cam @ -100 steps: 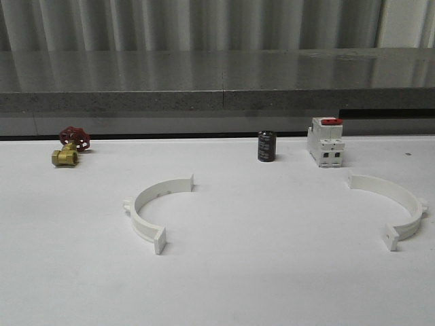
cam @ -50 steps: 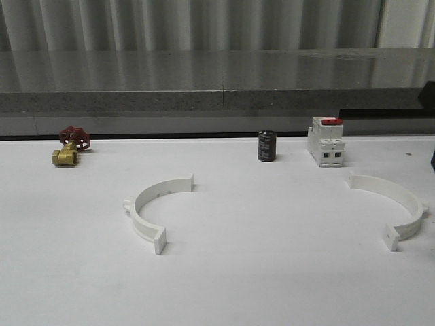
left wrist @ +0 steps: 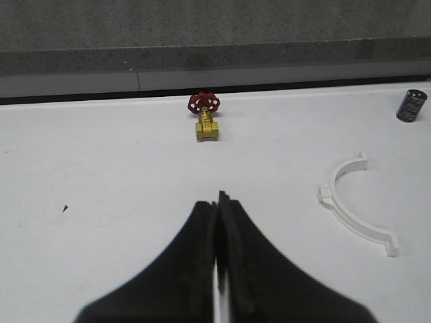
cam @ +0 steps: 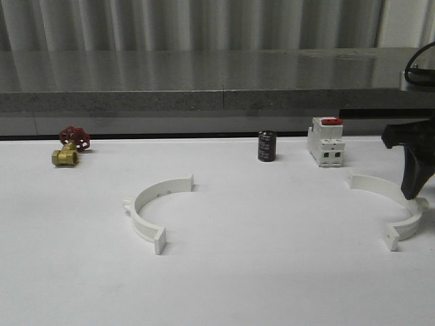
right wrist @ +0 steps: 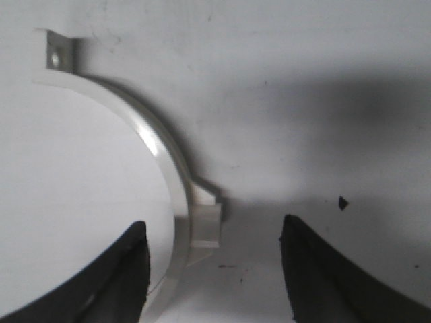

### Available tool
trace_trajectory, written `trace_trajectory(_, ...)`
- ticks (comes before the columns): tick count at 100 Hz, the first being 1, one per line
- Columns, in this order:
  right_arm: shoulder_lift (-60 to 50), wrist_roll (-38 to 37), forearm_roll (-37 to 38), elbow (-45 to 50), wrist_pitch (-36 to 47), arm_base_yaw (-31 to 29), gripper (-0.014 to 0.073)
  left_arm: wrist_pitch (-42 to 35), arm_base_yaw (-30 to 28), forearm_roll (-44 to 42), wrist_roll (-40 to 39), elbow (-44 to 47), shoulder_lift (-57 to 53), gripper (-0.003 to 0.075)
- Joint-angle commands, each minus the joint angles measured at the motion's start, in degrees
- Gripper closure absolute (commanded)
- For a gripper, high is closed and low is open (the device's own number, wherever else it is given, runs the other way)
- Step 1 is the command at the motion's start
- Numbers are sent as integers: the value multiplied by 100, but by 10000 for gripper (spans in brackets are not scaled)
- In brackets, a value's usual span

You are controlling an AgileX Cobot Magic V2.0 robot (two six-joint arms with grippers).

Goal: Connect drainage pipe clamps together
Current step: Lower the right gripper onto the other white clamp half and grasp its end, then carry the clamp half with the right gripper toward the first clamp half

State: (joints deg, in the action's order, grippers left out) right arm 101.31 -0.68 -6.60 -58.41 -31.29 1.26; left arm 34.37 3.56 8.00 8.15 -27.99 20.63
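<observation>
Now my right claw (right wrist: 214, 269) hangs spread wide over the right clamp half (right wrist: 158, 151), its side lug (right wrist: 205, 222) between my fingers, near the table's right edge.

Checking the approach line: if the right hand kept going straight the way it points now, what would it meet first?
Most likely the right clamp half: its side lug sits between the open fingers of the right hand. Depth to it is unclear.

Both half-ring clamps white: left clamp (cam: 155, 209), right clamp (cam: 393, 207). Table (cam: 272, 272) white. Valve (cam: 68, 147) brass, red handwheel. Capacitor (cam: 266, 146) black. Breaker block (cam: 325, 142) white, red top. Right gripper (cam: 412, 159) black.
</observation>
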Motion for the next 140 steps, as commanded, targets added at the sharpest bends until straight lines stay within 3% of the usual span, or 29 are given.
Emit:
trace_trajectory(1, -108, 68, 60, -163, 183, -6, 159, -394, -15, 48, 19, -140, 28, 741)
trace_trajectory(30, 114, 68, 65, -163, 379, 51, 176, -394, -15, 48, 19, -140, 28, 741)
trace_trajectory(49, 132, 68, 60, -167, 366, 90, 482, -394, -15, 48, 19, -140, 28, 741)
trace_trajectory(59, 132, 68, 55, -170, 380, 90, 561, -394, -15, 48, 19, -140, 28, 741)
trace_trajectory(82, 132, 68, 17, -208, 512, 90, 572, -394, -15, 48, 19, -140, 28, 741)
trace_trajectory(94, 68, 68, -555, -338, 365, 132, 572, -394, -15, 48, 19, -140, 28, 741)
trace_trajectory(110, -180, -101, -673, -432, 365, 715, 572, -394, -15, 48, 19, -140, 28, 741)
trace_trajectory(128, -171, -1166, -526, -638, 364, 1677, 572, -394, -15, 48, 19, -140, 28, 741)
trace_trajectory(140, -12, -2281, 67, -882, 316, 2190, 572, -394, -15, 48, 19, -140, 28, 741)
